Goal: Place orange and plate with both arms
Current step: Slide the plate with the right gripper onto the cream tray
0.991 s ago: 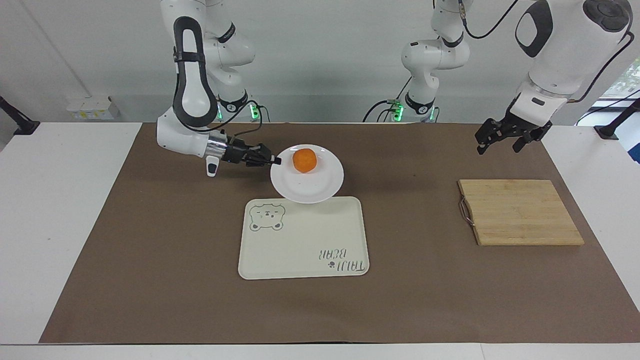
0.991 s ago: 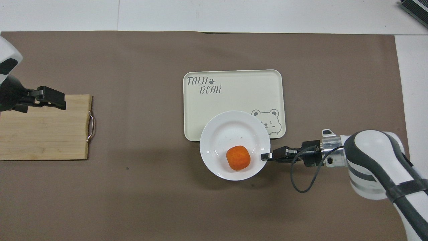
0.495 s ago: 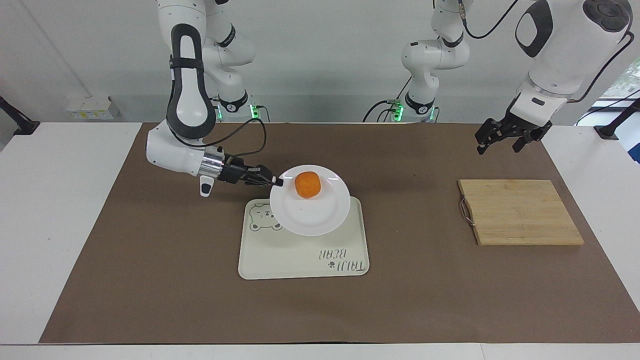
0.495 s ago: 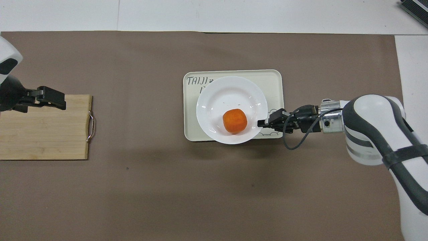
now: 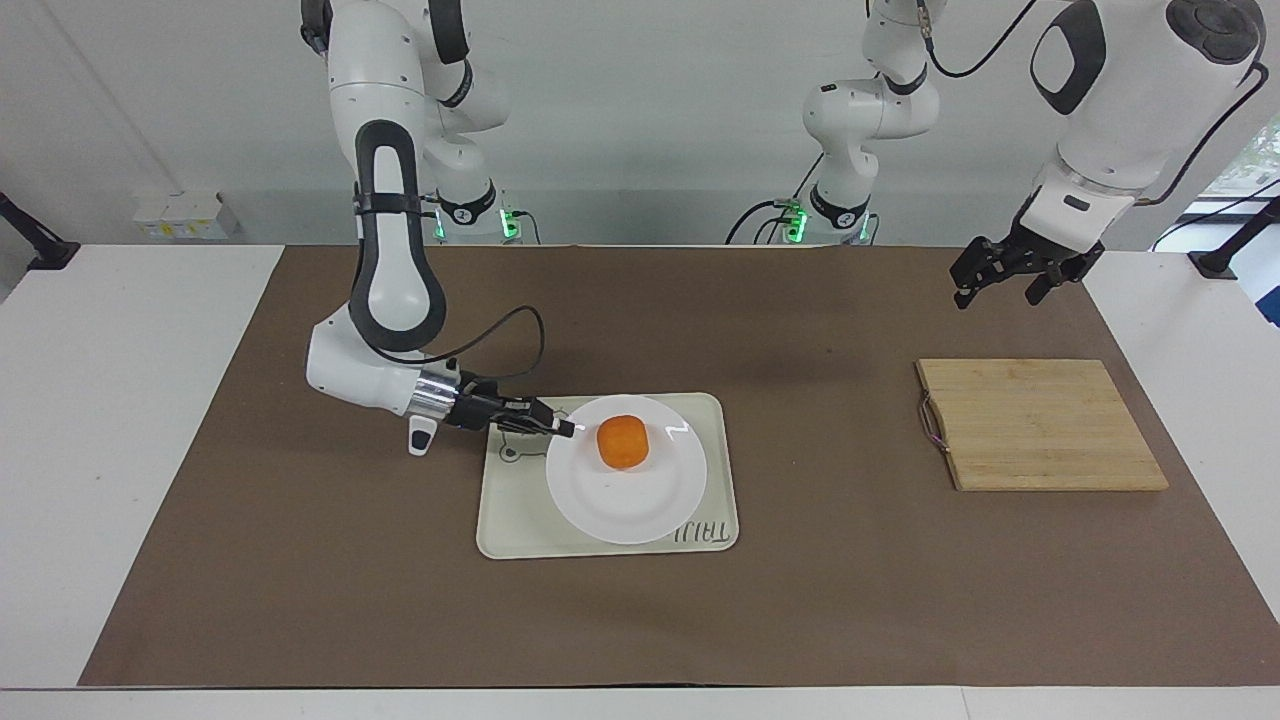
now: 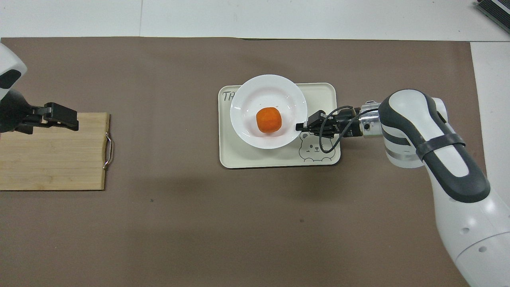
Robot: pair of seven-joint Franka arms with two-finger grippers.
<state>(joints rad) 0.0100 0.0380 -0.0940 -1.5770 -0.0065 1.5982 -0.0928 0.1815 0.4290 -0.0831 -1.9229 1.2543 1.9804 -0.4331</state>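
The right gripper (image 5: 562, 428) is pinched shut on the rim of the plate (image 5: 625, 495), over the tray (image 5: 510, 520) in the middle of the worktop (image 5: 820, 580). The orange (image 5: 622, 442) sits on the plate. It is round and could roll, so the plate should go down flat and slow. The plate is smooth, shiny and white. The left gripper (image 5: 1000, 272) waits wide open over the wooden board (image 5: 1040, 425).

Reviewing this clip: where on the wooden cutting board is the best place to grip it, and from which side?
The flat rectangular bamboo cutting board lies flush on the brown mat, so I would probably pinch its metal wire handle, on the edge toward the table's middle, coming from above.
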